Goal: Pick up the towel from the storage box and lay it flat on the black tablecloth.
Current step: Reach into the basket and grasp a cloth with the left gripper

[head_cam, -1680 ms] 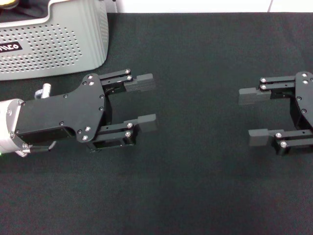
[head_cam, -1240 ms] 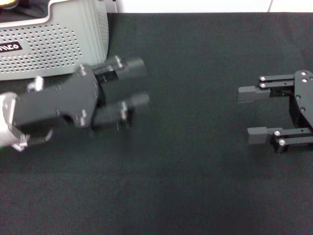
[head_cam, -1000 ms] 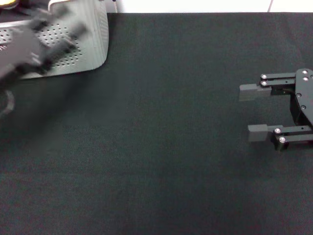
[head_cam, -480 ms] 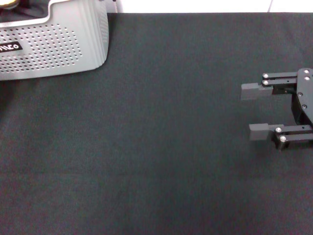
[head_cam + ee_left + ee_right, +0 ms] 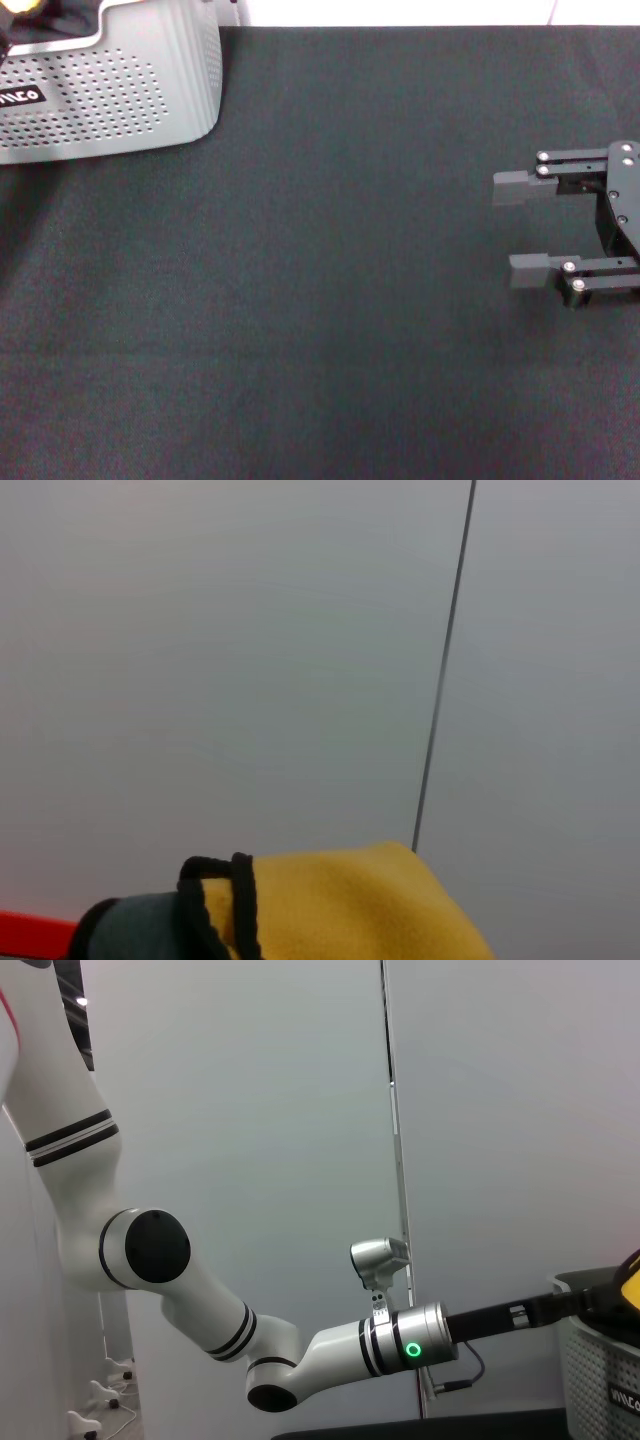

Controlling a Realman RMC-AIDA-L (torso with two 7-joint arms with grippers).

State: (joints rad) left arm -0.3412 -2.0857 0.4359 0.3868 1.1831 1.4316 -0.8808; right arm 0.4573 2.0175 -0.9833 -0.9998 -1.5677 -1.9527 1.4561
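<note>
The light grey storage box (image 5: 110,90) stands at the far left corner of the black tablecloth (image 5: 330,300). A scrap of the yellow towel (image 5: 22,6) shows over the box's rim. The left wrist view looks closely at the towel (image 5: 340,905), yellow with black trim. My left gripper (image 5: 598,1300) is out of the head view. The right wrist view shows it reaching over the storage box (image 5: 600,1385) to the towel (image 5: 632,1272). My right gripper (image 5: 505,229) hovers open over the tablecloth's right side with nothing in it.
Beyond the tablecloth's far edge is a white wall strip (image 5: 400,12). My left arm (image 5: 300,1355) stretches from the body toward the box. The broad cloth between box and right gripper holds no objects.
My left arm swung from the middle-left of the tablecloth up and left to the box, leaving the head view. The right gripper shifted only slightly.
</note>
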